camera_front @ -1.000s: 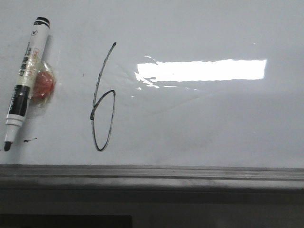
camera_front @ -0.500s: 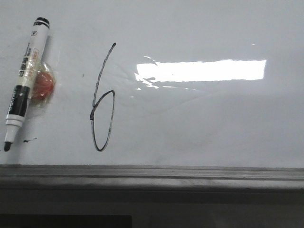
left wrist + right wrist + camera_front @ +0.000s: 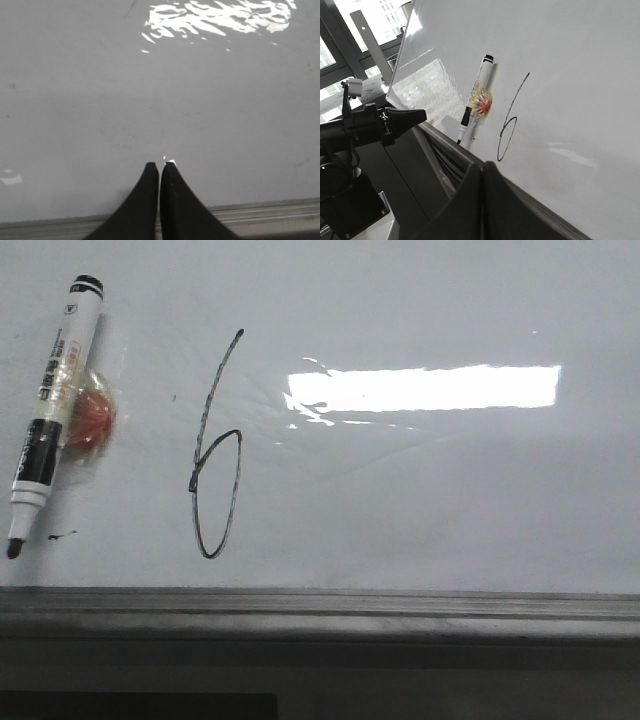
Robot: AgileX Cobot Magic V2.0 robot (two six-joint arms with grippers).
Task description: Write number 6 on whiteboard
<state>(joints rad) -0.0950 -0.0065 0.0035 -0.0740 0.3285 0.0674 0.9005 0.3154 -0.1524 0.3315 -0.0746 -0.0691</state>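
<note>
Figure: the thin black hand-drawn number 6 sits left of centre on the glossy white whiteboard.
Marker: a white-and-black uncapped marker pen lies left of it, a red round blob touching its barrel.
Smudge: tiny black mark beside the tip.
My left gripper: pinched together, empty.
My right gripper: pinched together, empty.

Marker pen, white barrel, black cap end up, uncapped black tip down, tilted slightly. Red round object, possibly a magnet under clear tape, touching its barrel on the right. Small black smudge just beside the tip. Windows beyond, in right wrist view.
</note>
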